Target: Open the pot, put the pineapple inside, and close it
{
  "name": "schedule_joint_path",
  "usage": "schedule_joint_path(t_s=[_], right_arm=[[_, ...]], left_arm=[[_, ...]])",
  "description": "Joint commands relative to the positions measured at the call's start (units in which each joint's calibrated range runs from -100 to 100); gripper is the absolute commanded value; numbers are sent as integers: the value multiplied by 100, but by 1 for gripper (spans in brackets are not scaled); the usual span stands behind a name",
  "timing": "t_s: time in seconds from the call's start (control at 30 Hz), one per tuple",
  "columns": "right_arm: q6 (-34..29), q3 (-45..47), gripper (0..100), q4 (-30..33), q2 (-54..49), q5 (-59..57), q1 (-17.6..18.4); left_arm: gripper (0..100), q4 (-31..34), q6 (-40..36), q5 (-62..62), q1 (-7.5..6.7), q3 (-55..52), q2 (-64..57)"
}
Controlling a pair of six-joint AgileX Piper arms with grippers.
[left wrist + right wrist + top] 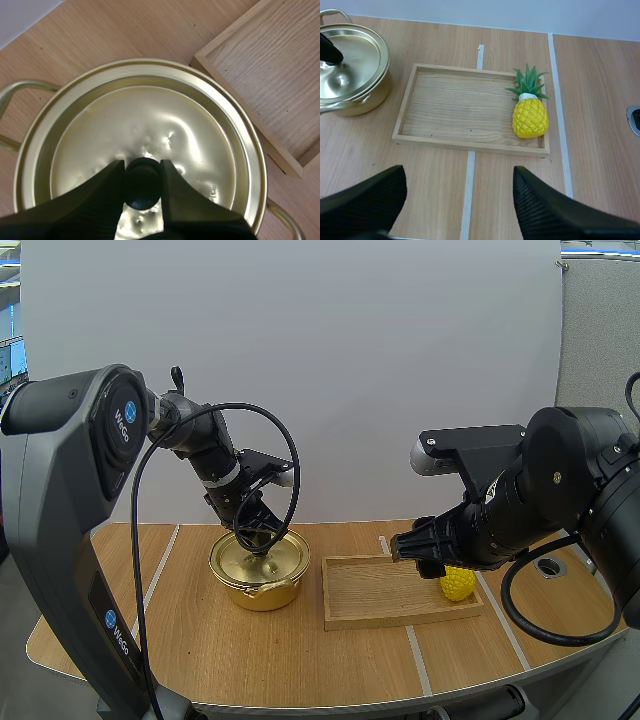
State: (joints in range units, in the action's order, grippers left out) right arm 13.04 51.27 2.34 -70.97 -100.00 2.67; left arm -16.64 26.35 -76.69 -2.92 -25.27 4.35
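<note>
A gold pot stands left of centre with its lid on. My left gripper is down on the lid, shut on the black knob, which its two fingers pinch from both sides. A yellow pineapple with green leaves lies at the right end of the wooden tray. My right gripper hangs open above the table just before the tray's front rim. In the high view the right arm covers part of the pineapple.
The tray lies right next to the pot, a narrow gap between them. White tape lines cross the tabletop. A round metal-rimmed hole sits near the table's right edge.
</note>
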Motion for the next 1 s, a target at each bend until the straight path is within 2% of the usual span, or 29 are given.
schedule_joint_path(t_s=[0.0, 0.17, 0.7, 0.97], right_arm=[[0, 7, 100, 9, -19, 0, -18], [0, 7, 100, 9, -19, 0, -18], [0, 7, 100, 9, -19, 0, -18], [0, 7, 100, 9, -19, 0, -18]], left_arm=[[0, 0, 14, -274, -23, 174, -220], [0, 0, -13, -743, -23, 615, -689], [0, 21, -477, -743, -23, 2212, -2928], [0, 74, -549, -743, -23, 3251, -3627]])
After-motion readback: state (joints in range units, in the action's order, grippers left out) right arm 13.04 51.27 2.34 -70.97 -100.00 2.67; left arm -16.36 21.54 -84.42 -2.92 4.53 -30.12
